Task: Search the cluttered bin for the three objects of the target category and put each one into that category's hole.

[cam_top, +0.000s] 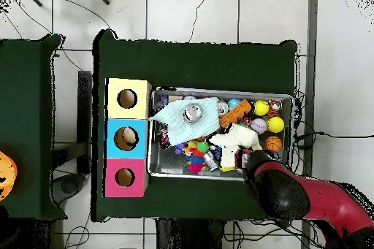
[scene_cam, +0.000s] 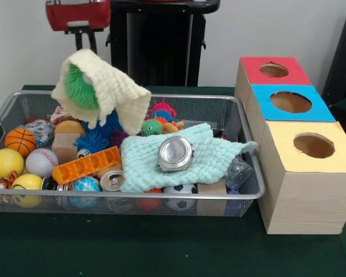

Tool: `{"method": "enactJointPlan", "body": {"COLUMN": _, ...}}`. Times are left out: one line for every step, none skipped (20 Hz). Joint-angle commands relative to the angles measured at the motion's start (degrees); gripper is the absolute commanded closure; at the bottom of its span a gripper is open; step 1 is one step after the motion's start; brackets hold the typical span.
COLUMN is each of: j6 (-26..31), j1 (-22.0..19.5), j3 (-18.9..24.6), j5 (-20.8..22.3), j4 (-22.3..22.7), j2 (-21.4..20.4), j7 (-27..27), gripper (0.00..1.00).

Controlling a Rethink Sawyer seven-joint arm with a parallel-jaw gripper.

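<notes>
The wire-mesh bin (scene_cam: 127, 196) holds mixed clutter; it also shows in the overhead view (cam_top: 223, 175). My gripper (scene_cam: 85, 51) comes down over the bin's back left. It is shut on a cream knitted cloth (scene_cam: 106, 86), held up above the clutter with a green spiky ball (scene_cam: 81, 88) showing under it. The fingertips are hidden by the cloth. In the overhead view the red arm (cam_top: 292, 191) reaches in from the lower right to the cream cloth (cam_top: 235, 140). The yellow-topped box's hole (scene_cam: 314, 145) is right of the bin, also seen from overhead (cam_top: 127, 98).
A mint cloth (scene_cam: 161, 158) lies in the bin with a round silver tin (scene_cam: 175, 153) on it. Around it are a basketball (scene_cam: 20, 140), a baseball (scene_cam: 41, 161), yellow balls (scene_cam: 6, 163), an orange block (scene_cam: 86, 165) and a can (scene_cam: 111, 180). Blue-topped (scene_cam: 291, 102) and red-topped (scene_cam: 274, 70) boxes stand behind the yellow one.
</notes>
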State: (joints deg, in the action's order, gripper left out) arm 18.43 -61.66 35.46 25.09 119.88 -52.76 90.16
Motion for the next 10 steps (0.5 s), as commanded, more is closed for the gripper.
{"method": "enactJointPlan", "body": {"j6": 10.4, "j1": -4.0, "j3": 4.2, "j5": 6.4, "j4": -12.3, "j2": 9.7, "j7": -15.1, "gripper": 1.0}}
{"method": "enactJointPlan", "body": {"j6": 10.9, "j1": -4.2, "j3": 4.3, "j5": 7.4, "j4": -13.7, "j2": 10.5, "j7": -15.8, "gripper": 1.0}}
{"method": "enactJointPlan", "body": {"j6": 11.6, "j1": -4.3, "j3": 4.2, "j5": 8.1, "j4": -14.8, "j2": 11.2, "j7": -16.1, "gripper": 1.0}}
{"method": "enactJointPlan", "body": {"j6": 12.1, "j1": -4.6, "j3": 4.1, "j5": 9.1, "j4": -16.3, "j2": 12.4, "j7": -16.8, "gripper": 1.0}}
{"method": "enactJointPlan", "body": {"j6": 12.3, "j1": -4.8, "j3": 4.0, "j5": 10.0, "j4": -17.5, "j2": 13.3, "j7": -17.1, "gripper": 1.0}}
{"method": "enactJointPlan", "body": {"j6": 13.2, "j1": -4.8, "j3": 4.0, "j5": 10.6, "j4": -18.7, "j2": 14.1, "j7": -17.4, "gripper": 1.0}}
{"method": "enactJointPlan", "body": {"j6": 13.8, "j1": -5.0, "j3": 4.2, "j5": 11.2, "j4": -19.8, "j2": 14.9, "j7": -17.7, "gripper": 1.0}}
{"method": "enactJointPlan", "body": {"j6": 14.2, "j1": -5.1, "j3": 4.3, "j5": 11.7, "j4": -20.8, "j2": 15.5, "j7": -18.0, "gripper": 1.0}}
{"method": "enactJointPlan", "body": {"j6": 14.4, "j1": -5.2, "j3": 4.5, "j5": 12.4, "j4": -21.8, "j2": 16.3, "j7": -18.3, "gripper": 1.0}}
{"method": "enactJointPlan", "body": {"j6": 14.7, "j1": -5.4, "j3": 4.8, "j5": 12.9, "j4": -22.8, "j2": 17.3, "j7": -18.8, "gripper": 1.0}}
